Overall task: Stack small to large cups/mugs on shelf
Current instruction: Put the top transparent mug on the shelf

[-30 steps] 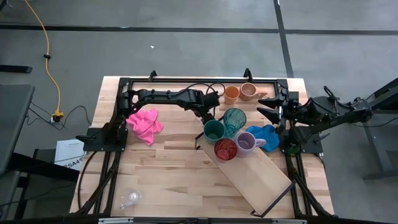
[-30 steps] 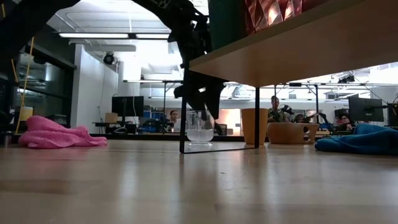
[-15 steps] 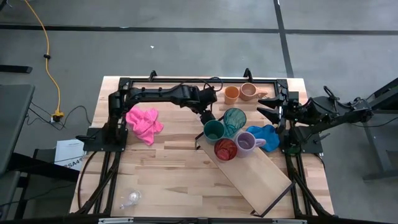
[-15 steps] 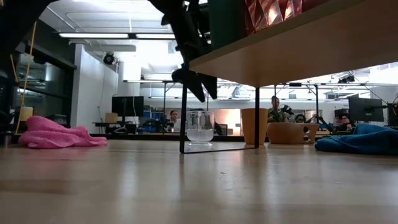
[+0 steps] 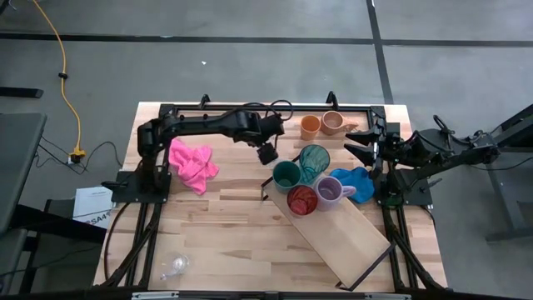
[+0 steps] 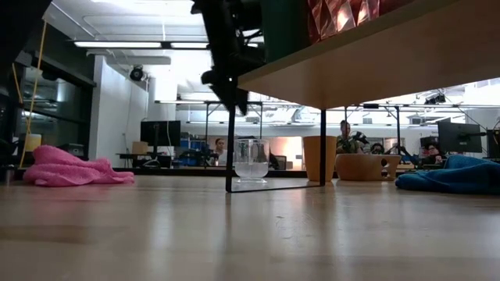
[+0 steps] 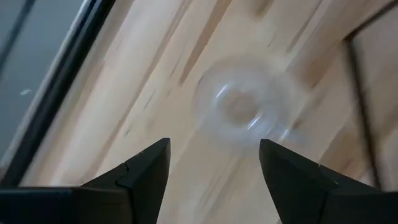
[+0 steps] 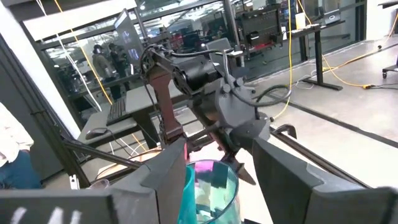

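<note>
A clear glass (image 7: 244,102) (image 6: 251,161) stands upright on the table by the far left corner of the shelf (image 5: 337,225), a light-wood board on a thin black frame. My left gripper (image 7: 214,144) (image 5: 267,155) hangs open above the glass, apart from it. A green cup (image 5: 286,175), a teal tumbler (image 5: 314,160), a red cup (image 5: 301,200) and a purple mug (image 5: 331,191) stand on the shelf's far end. An orange cup (image 5: 310,127) and a tan mug (image 5: 333,122) stand on the table near its far edge. My right gripper (image 5: 350,151) (image 8: 221,155) waits open at the right, pointing level at the tumbler.
A pink cloth (image 5: 193,164) lies at the left and a blue cloth (image 5: 354,182) beside the shelf at the right. Another clear glass (image 5: 175,265) lies near the front left corner. In the low view the shelf's black leg (image 6: 229,148) stands next to the glass. People sit in the room beyond.
My left gripper has risen from just over the clear glass and drawn back toward the table's far left, tipping a little. The glass stays upright in the same spot.
</note>
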Tool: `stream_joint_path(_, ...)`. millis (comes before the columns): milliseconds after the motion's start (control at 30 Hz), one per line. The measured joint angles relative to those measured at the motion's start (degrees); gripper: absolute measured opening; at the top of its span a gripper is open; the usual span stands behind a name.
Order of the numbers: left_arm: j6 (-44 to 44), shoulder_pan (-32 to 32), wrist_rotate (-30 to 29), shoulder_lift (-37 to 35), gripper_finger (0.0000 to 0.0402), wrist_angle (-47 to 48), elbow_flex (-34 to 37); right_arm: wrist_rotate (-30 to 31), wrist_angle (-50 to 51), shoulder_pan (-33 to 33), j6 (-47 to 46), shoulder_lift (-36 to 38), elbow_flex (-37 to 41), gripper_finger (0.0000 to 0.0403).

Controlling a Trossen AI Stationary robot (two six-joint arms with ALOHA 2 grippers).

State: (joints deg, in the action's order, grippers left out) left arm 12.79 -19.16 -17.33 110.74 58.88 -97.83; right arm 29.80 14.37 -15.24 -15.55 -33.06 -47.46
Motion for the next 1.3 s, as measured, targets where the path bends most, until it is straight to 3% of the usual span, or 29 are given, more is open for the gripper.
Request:
stream_joint_path(267,-1.85,-0.70,-5.16,-7.57,0.0234,3.35,-0.02,0.02,-0.07,0.00,0.46,0.02,0.00,0.0177)
stream_joint_path(567,1.06,-0.11,-1.99,-26.81,0.0234,-4.60,0.00,0.02,-0.04,0.00,0.57,0.01,0.00,0.0177)
stream_joint_path(900,1.54,6.77,-1.74,-43.45,0.0234,-11.89,1.06,0.02,-0.04,0.00,0.57,0.00,0.00,0.0177)
stream_joint_path(1000,1.43,9.45,-2.15,-49.10,0.0234,-20.44,8.17,0.02,-0.04,0.00,0.52,0.00,0.00,0.0177)
stream_joint_path(1133,1.41,11.65,-1.79,-58.81,0.0234,-34.41,23.90,0.03,-0.04,0.01,0.40,0.02,0.00,0.0177)
stream_joint_path(1300,2.98,12.53,8.71,-70.96,0.0234,-52.07,43.57,0.82,-0.55,0.00,0.01,-0.26,0.00,0.0177)
